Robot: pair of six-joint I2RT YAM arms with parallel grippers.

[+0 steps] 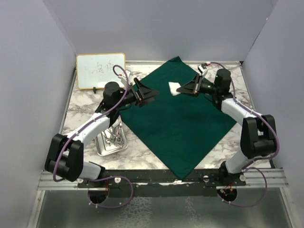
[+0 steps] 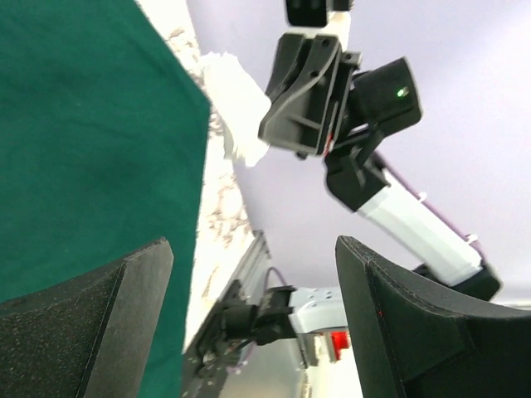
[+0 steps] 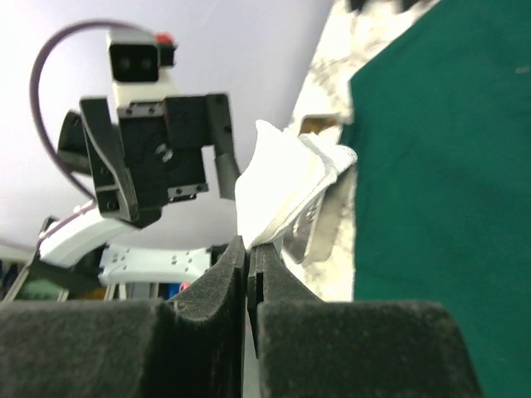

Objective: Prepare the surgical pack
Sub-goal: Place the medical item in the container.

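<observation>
The green cloth lies spread flat on the marble table, turned like a diamond; its far corner reaches almost to the back wall, its near corner touches the front rail, and its right corner stops short of the table's right side, so bare marble shows at all four table corners. The right gripper is pinched shut on a white gauze square, held over the far left part of the cloth; in the right wrist view the pads press together on the gauze's lower edge, the rest fanning upward. The left gripper stands wide with nothing between its fingers, over the cloth's upper left edge, facing the right one, near it but apart. The steel tray, with silver tools in it, sits on the marble just left of the cloth's near left edge, partly under the left forearm. A whiteboard leans in the far left corner, clear of the cloth.
</observation>
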